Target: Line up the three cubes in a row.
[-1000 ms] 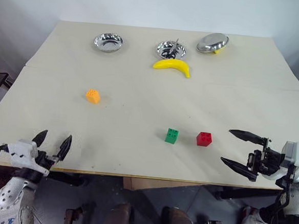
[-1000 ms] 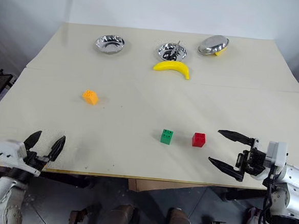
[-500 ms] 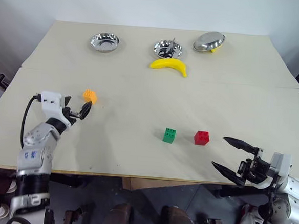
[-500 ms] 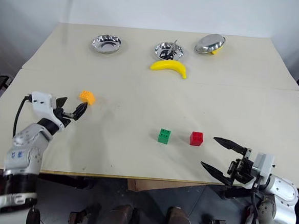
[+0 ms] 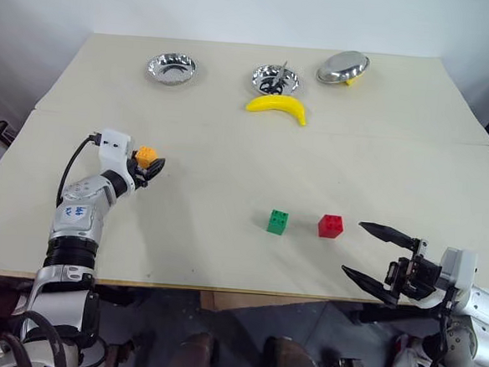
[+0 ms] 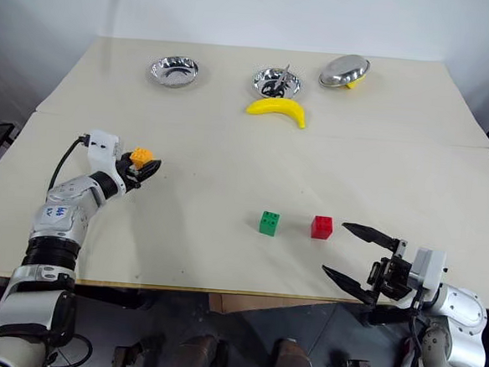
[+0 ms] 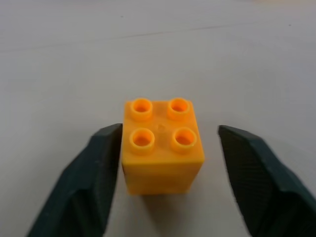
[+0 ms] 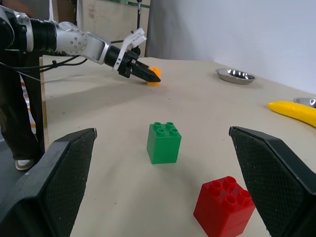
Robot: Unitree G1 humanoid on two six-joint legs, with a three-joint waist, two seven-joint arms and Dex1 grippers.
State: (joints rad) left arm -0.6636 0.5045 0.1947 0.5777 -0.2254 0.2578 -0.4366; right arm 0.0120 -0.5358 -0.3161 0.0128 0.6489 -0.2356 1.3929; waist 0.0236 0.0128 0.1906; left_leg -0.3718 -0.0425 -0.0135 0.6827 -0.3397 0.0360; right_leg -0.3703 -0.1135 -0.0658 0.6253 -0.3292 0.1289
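A: Right end effector (image 5: 380, 254) spread wide and empty, small red studded plastic cube (image 5: 330, 226) and green studded one (image 5: 279, 221) just beyond its tips.

B: Farther off, left end effector (image 7: 165, 163) narrowing around orange studded plastic cube (image 7: 161, 145) on the pale table (image 5: 230, 149); one finger touching, other apart. Grasp step. Next: finish closing, carry toward green.

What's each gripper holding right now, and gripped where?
Nothing is clamped yet. The left gripper straddles the orange cube: one finger at its side, the other apart. The right gripper is open, holding nothing.
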